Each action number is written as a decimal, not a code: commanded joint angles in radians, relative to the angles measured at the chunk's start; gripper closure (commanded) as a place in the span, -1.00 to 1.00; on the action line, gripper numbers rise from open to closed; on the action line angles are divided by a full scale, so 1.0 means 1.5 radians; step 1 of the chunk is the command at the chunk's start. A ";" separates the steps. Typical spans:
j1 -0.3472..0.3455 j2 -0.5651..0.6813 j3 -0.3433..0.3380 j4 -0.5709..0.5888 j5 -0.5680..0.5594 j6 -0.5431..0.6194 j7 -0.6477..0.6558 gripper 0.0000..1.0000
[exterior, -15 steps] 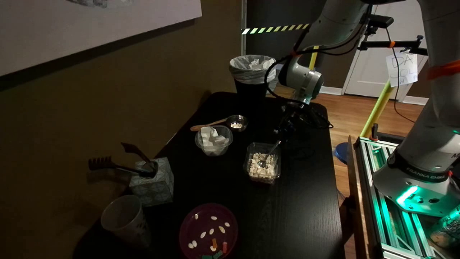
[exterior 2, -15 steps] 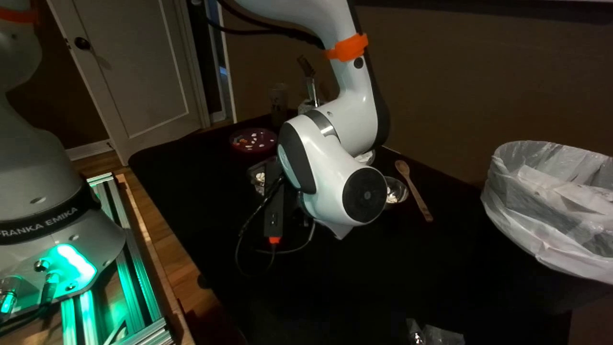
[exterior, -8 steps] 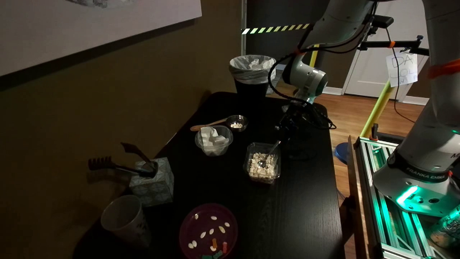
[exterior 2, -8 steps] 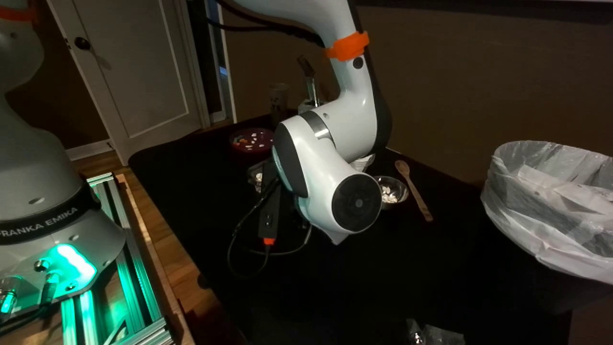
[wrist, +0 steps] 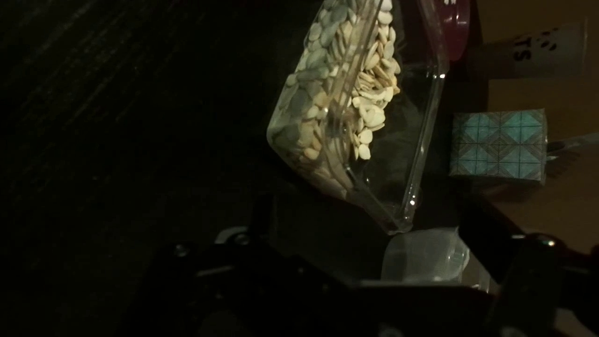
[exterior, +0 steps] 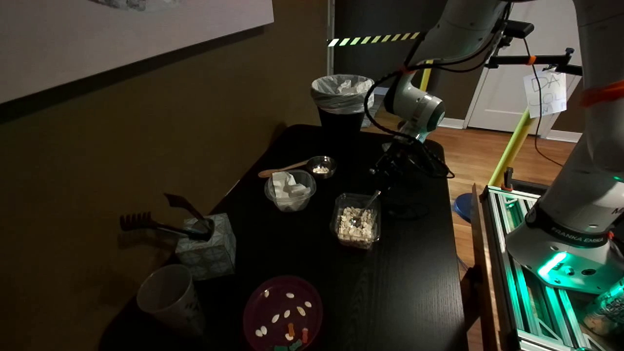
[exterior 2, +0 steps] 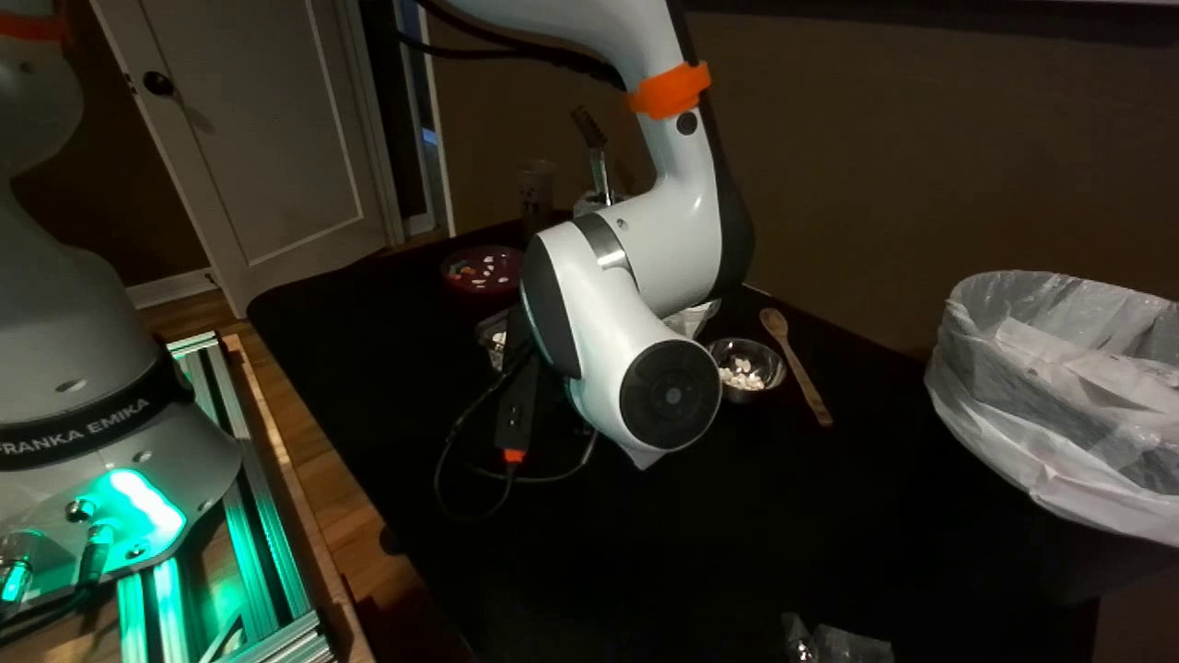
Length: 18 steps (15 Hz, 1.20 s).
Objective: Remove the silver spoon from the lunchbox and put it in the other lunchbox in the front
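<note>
Shifting slightly, spread jaws leave the spoon [exterior: 371,201] unmoved in the lunchbox [exterior: 347,199].

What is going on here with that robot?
A robot arm hangs over a dark table. Its end effector is open near the clear box of seeds, holding nothing that I can see. The silver spoon is in that box, handle poking up. The job is probably to move it to the pale tub, but that hasn't happened yet.
</note>
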 commanded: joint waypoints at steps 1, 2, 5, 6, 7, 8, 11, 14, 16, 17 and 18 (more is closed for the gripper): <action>0.015 -0.018 -0.007 -0.024 0.014 0.015 0.007 -1.00; 0.018 -0.020 -0.007 -0.028 0.009 0.015 0.008 -1.00; 0.022 -0.026 -0.008 -0.038 0.001 0.009 0.004 -1.00; 0.024 -0.028 -0.007 -0.041 -0.002 0.005 0.003 -0.95; 0.025 -0.030 -0.006 -0.043 -0.002 0.003 0.002 -0.89; 0.026 -0.031 -0.005 -0.043 0.000 0.000 0.002 -0.87; 0.029 -0.033 -0.001 -0.038 0.011 -0.001 -0.001 -0.77; 0.031 -0.036 0.001 -0.037 0.011 -0.005 -0.004 -0.53; 0.034 -0.035 0.002 -0.034 0.011 -0.004 -0.002 -0.50; 0.034 -0.033 0.003 -0.033 0.010 -0.004 -0.004 -0.41; 0.035 -0.032 0.003 -0.031 0.009 -0.003 -0.006 -0.51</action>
